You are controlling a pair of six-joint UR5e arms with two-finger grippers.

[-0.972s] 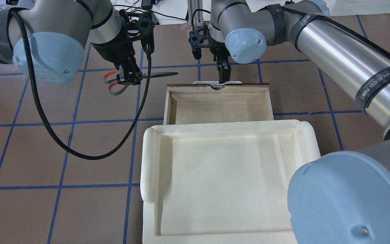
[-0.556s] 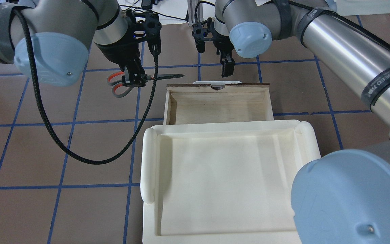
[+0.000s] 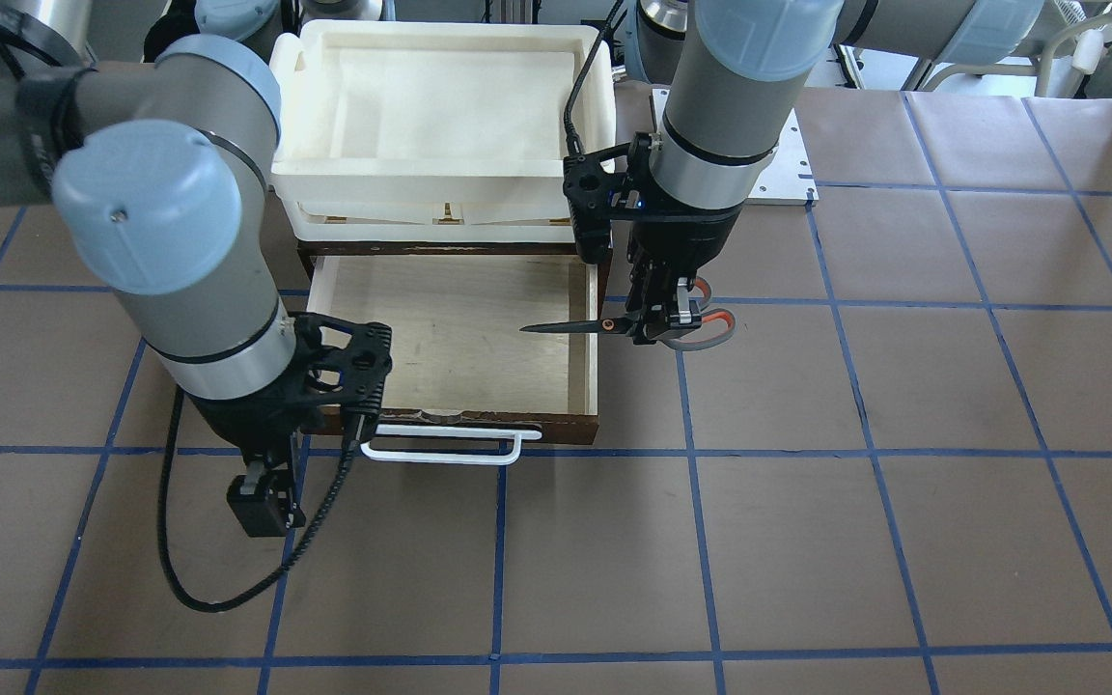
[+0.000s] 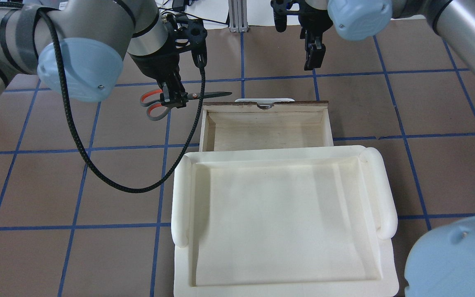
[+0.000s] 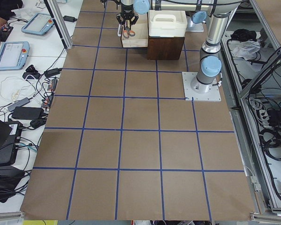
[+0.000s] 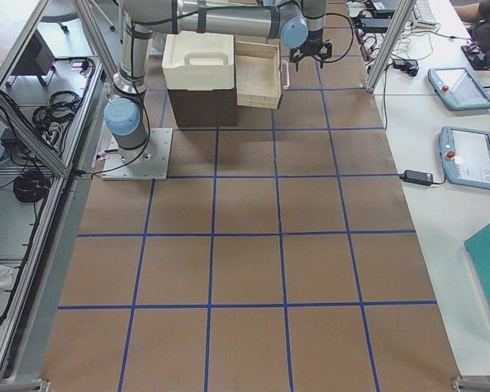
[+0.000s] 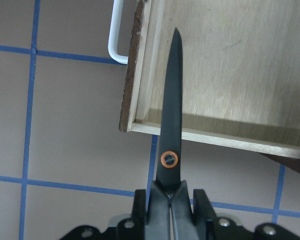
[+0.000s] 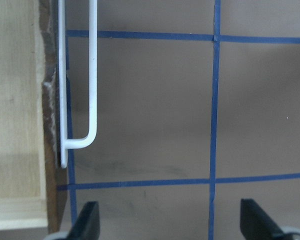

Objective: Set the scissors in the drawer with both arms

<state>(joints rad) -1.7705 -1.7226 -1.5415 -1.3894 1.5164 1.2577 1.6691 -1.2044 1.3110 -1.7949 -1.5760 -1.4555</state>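
White foam tray point(image 4: 181, 202): nearest the robot, sitting above the drawer's rear and overhanging it.

Drawer point(image 4: 262, 132): dark wood with a pale plywood floor, standing pulled out and showing bare. A white bar handle point(image 4: 264, 100) is running across its far front.

Scissors point(image 7: 171, 115): hanging level above the bench point(image 4: 56, 185), blades closed. The tip is crossing the drawer wall on the robot's left, near the front corner; the grey-and-orange loops are lying outside it.

Left pincer point(image 4: 170, 99): pinching the scissors just behind the pivot.

Right pincer point(image 4: 313, 62): farthest out, fingers spread wide, hovering beyond the handle and touching nothing.

Hazards, as judged: releasing here is risking the loops landing on the wall or on the bench outside. A hold so close to the pivot is inviting the blades to swing.

Clearances: open floor is running only between the front board and the tray's overhang, with walls closing both sides. Bare bench is lying all round the drawer.
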